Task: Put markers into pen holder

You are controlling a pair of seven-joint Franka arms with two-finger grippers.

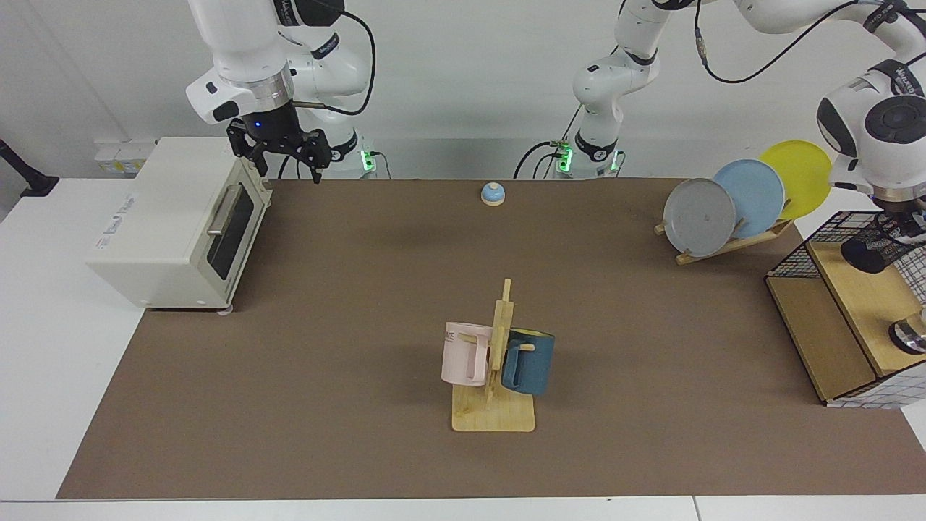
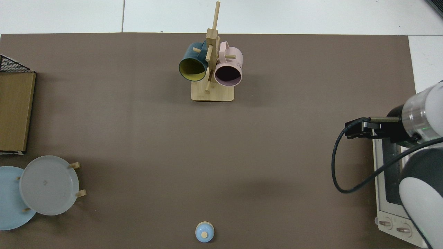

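Far right of the facing view: left gripper (image 1: 897, 229) sits over the shelf (image 1: 817, 340), inside its wire cage, right at the pen holder (image 1: 862, 256). Whether it is gripping the holder can't be made out; the wire grid is in the way. Pen holder is a black mesh cup, tipped over with its round base toward the camera, above the shelf's upper wood board. Can't tell if it touches the board. A shiny round metal item (image 1: 910, 335) stands on the same board, nearer the camera and apart from the holder. In the top view only the shelf's edge shows at the left border, with that gripper and the holder out of frame.

Right arm waits at the other end. Right gripper (image 1: 287, 169) hangs just above the back top edge of the toaster oven (image 1: 166, 217), fingers spread apart, holding nothing.

Mid mat (image 1: 347, 304): wooden mug rack (image 1: 498, 362), upright, with a pink mug (image 1: 463, 354) and a blue mug (image 1: 532, 362) hung on either side. A small blue bell (image 1: 493, 193) sits at the mat's far edge, between the arm bases. The plate rack (image 1: 731, 244) near the shelf holds three plates on edge: grey (image 1: 698, 215), blue (image 1: 752, 192), yellow (image 1: 803, 170).
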